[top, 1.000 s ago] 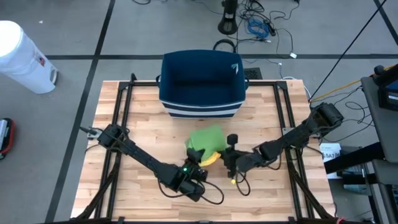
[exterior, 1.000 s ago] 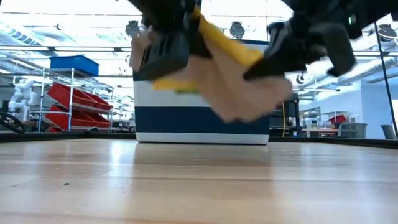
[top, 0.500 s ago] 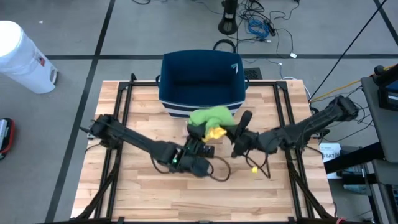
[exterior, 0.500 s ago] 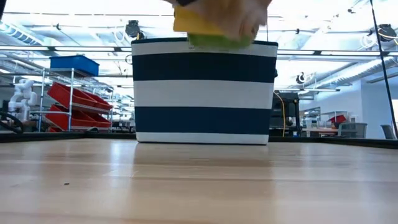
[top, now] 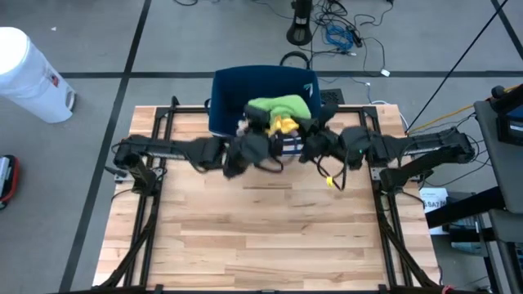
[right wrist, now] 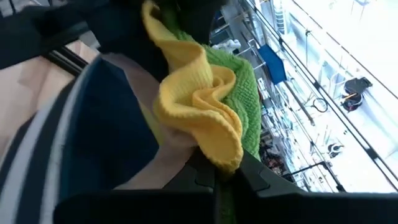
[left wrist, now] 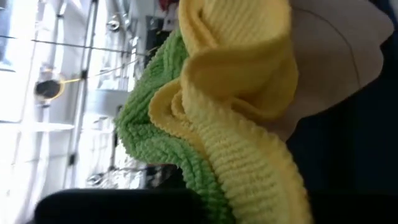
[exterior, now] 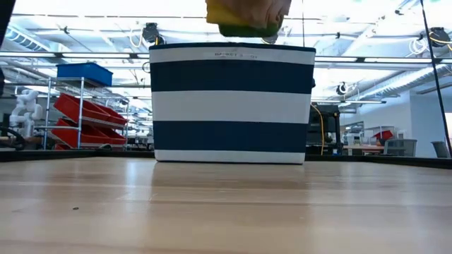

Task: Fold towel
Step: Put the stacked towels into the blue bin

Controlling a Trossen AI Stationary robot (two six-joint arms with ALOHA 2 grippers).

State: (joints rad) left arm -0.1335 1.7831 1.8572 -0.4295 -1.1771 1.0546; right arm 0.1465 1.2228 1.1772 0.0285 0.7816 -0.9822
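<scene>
A bundle of folded towels [top: 280, 112], green on top with yellow and beige layers, hangs in the air over the near rim of the navy-and-white striped basket [top: 237, 90]. In the low view the bundle [exterior: 247, 15] shows just above the basket's top edge [exterior: 233, 48]. My left gripper [top: 261, 137] is shut on the bundle's left side. My right gripper [top: 313, 137] is shut on its right side. Both arms reach in level from the table's sides. My left gripper holds the bundle at its left side, coming roughly level from the table's left. Several layers sit in the hold: green [left wrist: 155, 137], yellow [left wrist: 249, 168] and beige [left wrist: 336, 56]. The bundle is lifted clear. My right gripper pinches the bundle's right side from the table's right, about level. The yellow fold [right wrist: 214, 146] sits right at the fingers [right wrist: 249, 177], with green [right wrist: 245, 93] and beige [right wrist: 168, 155] layers beside it. The bundle is lifted clear and slack between the two grippers.
The striped basket stands at the table's far middle. The wooden tabletop [top: 261, 229] lies bare nearer me. A black frame rail [top: 155, 163] runs along each side. A white bin [top: 33, 73] stands on the floor off the table's far left.
Both grippers, shut on the bundle, have carried it from the table's middle toward the far edge and up. It now hangs over the basket's near rim. In the low view it has risen from basket height to above the basket's top.
</scene>
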